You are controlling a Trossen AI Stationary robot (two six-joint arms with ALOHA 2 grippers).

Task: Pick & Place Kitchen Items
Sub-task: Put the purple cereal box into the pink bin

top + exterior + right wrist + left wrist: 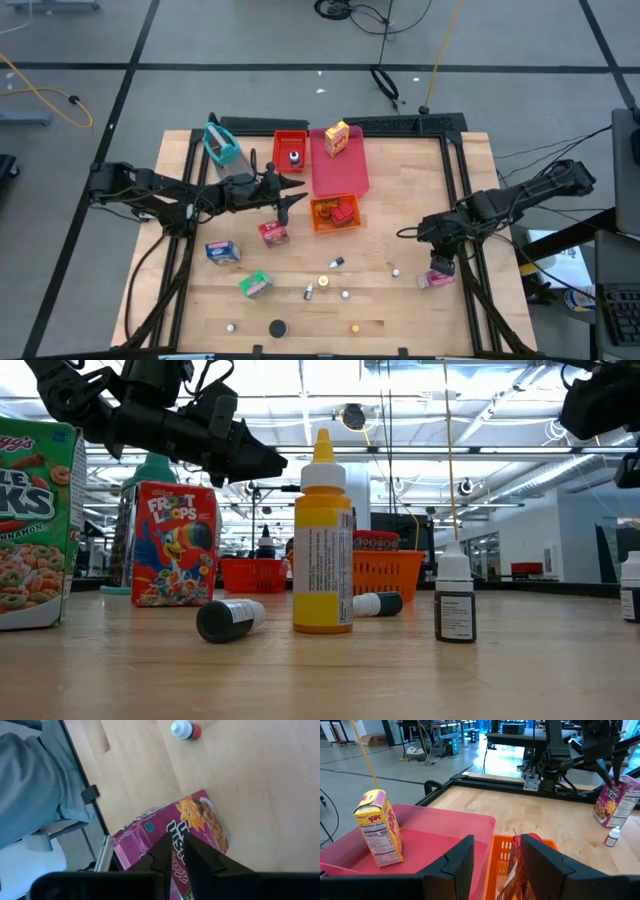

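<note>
Right gripper (pixel 441 263) poised directly over the pink cereal box (pixel 436 279) at the table's right edge.
Its fingers stand nearly closed, holding nothing; the box lies flat (long axis slanting), far from the left gripper (pixel 290 193), which hangs half-open just left of the orange tray (pixel 321 225).

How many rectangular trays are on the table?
3: a red tray near the back edge, a pink tray next to it, and an orange tray just in front of the pink one. None looks hidden.

Three trays (pixel 338 172), one basket (pixel 221 144)
</note>
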